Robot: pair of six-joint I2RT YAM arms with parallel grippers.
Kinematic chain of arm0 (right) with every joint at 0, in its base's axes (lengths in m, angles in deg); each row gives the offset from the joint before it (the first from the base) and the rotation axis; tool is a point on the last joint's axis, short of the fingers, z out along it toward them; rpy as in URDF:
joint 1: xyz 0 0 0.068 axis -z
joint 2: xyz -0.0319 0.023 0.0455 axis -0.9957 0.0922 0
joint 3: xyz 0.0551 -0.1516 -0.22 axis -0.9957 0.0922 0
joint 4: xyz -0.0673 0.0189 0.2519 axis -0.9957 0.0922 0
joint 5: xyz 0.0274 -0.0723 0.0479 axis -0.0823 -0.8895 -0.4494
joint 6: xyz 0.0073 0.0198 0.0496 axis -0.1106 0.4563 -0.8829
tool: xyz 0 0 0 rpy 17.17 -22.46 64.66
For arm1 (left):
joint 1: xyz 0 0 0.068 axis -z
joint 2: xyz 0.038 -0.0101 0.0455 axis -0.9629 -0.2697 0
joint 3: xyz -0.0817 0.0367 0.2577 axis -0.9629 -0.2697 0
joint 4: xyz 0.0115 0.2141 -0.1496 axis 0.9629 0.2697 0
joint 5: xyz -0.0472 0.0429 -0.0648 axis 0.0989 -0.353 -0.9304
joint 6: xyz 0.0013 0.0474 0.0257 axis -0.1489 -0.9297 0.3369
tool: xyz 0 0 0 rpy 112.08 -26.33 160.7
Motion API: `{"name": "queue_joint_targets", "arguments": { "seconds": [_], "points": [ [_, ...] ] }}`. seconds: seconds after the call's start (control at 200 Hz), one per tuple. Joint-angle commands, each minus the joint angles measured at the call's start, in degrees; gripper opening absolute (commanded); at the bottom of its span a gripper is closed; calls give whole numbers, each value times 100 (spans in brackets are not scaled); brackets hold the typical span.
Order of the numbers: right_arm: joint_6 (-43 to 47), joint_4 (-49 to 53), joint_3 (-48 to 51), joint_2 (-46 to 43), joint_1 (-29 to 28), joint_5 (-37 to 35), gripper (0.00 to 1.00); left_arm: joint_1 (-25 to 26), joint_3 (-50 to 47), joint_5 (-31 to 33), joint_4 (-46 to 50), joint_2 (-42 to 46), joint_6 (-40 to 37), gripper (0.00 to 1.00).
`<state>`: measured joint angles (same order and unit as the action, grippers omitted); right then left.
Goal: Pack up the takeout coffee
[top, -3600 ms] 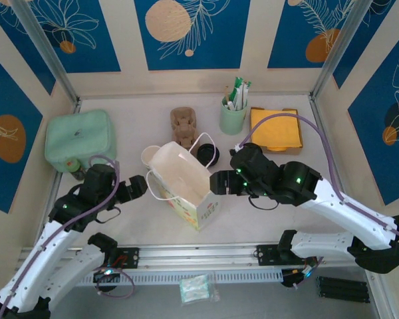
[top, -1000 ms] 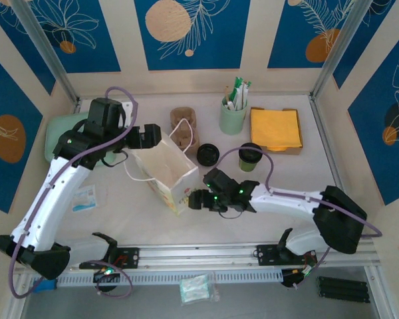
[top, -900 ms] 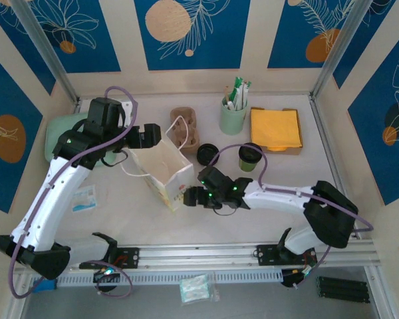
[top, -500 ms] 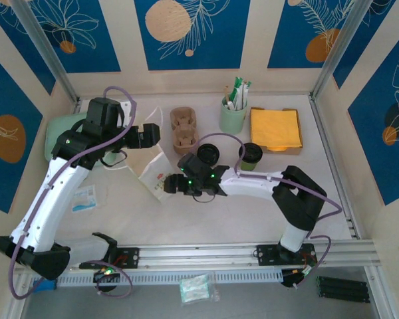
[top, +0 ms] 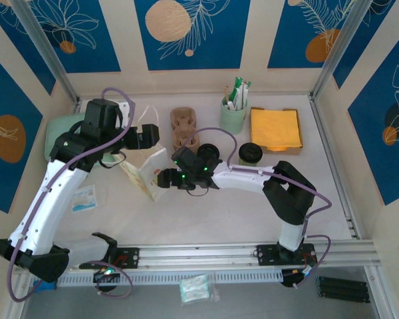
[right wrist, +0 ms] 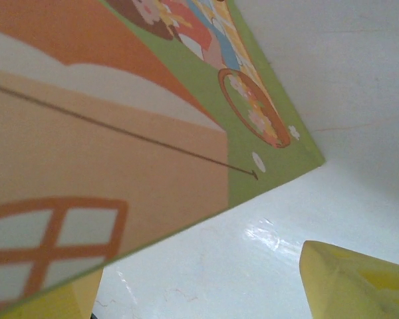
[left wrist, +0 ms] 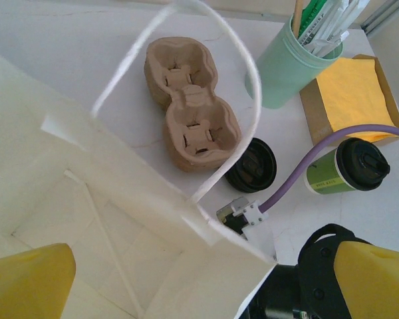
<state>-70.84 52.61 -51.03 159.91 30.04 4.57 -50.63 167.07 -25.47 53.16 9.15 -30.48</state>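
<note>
Paper bag (top: 145,174) looks tipped, so square it up before anything else. Brace its printed side with your right claw (top: 162,180), jaws apart and gripping nothing. Use your left claw (top: 151,136), spread wide and empty at the bag mouth, to hold the rim wide. The takeout coffee (top: 251,153) stands upright, lid on, well off to the right claw's right, beyond the loose lid (top: 208,153), and neither claw touches it.

You've got a white desk (top: 239,212) boxed in on three sides by cream walls (top: 256,40) with blue panels, orange circles and white leaf doodles. Metal posts (top: 46,53) stand at the desk's back corners, and an aluminium rail (top: 206,256) runs along its near edge.
</note>
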Motion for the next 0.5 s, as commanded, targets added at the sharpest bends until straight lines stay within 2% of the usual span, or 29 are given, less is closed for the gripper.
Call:
{"name": "queue_joint_targets", "arguments": {
  "seconds": [0.0,0.14,0.335,0.495],
  "points": [
    [197,335,-106,-505,45,137,80,-79,67,7,-3,62,36,99],
    [306,667,-93,-907,58,63,83,-81,134,15,3,20,9,100],
    [337,1014,-11,-1617,49,-105,82,-96,278,110,127,52,-52,99],
    [432,1263,-88,-2145,54,-334,81,-121,351,539,302,325,-173,99]
  ]
}}
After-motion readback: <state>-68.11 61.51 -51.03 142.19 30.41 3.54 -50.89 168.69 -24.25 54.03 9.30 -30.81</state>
